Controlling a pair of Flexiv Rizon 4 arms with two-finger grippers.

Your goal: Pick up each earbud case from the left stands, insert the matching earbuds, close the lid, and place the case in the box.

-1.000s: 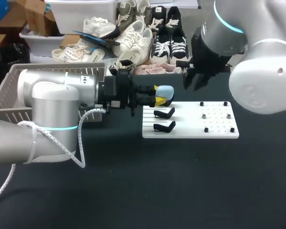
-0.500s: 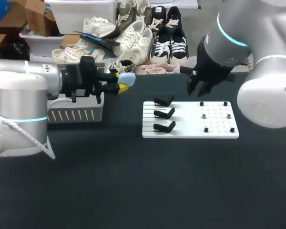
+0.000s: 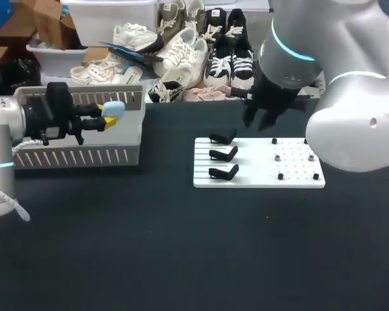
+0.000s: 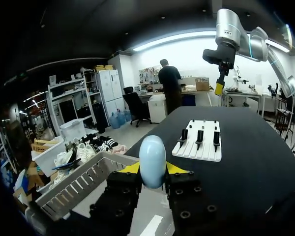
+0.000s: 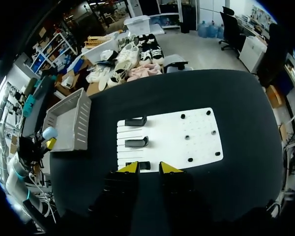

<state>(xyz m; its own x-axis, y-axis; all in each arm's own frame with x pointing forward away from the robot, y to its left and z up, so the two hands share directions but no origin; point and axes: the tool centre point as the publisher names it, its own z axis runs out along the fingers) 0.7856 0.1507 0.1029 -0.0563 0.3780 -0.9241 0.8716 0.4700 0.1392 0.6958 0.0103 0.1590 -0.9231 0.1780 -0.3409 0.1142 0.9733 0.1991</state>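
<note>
Left hand [image 3: 108,114] grips blue earbud case [image 3: 115,107], long axis pointing straight ahead.

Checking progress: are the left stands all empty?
Empty: the three black stands hold nothing; the left tool grips the blue case.

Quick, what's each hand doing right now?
Left hand: closed on the pale blue rounded earbud case.
Right hand: nearly closed, empty.

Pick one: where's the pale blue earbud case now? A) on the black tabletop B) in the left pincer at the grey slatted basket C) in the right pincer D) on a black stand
B: the left pincer clamps the pale blue rounded earbud case at the grey slatted basket; the black stands sit bare.
</note>
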